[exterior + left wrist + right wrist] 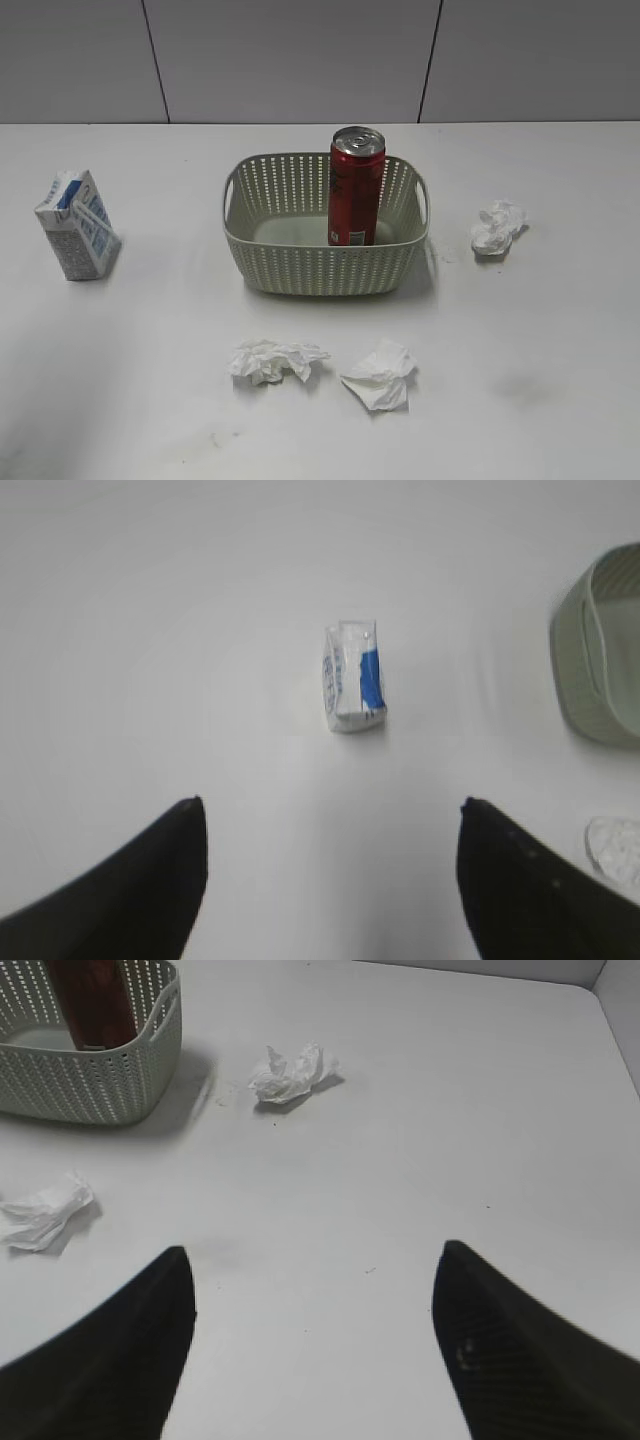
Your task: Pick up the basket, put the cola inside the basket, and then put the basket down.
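Observation:
The sage-green basket (300, 265) stands on the white table at the middle. The red cola can (356, 190) stands upright inside it, toward its right side. Neither gripper shows in the exterior view. My left gripper (330, 802) is open and empty above bare table; the basket's edge (575, 660) shows at the right of that view. My right gripper (312, 1250) is open and empty over bare table; the basket (100, 1080) with the can (90, 1000) in it shows at the upper left of that view.
A blue-white carton (78, 225) stands at the left, also in the left wrist view (354, 675). Crumpled tissues lie right of the basket (497, 226) and in front of it (272, 360), (382, 377). A grey panelled wall runs behind the table.

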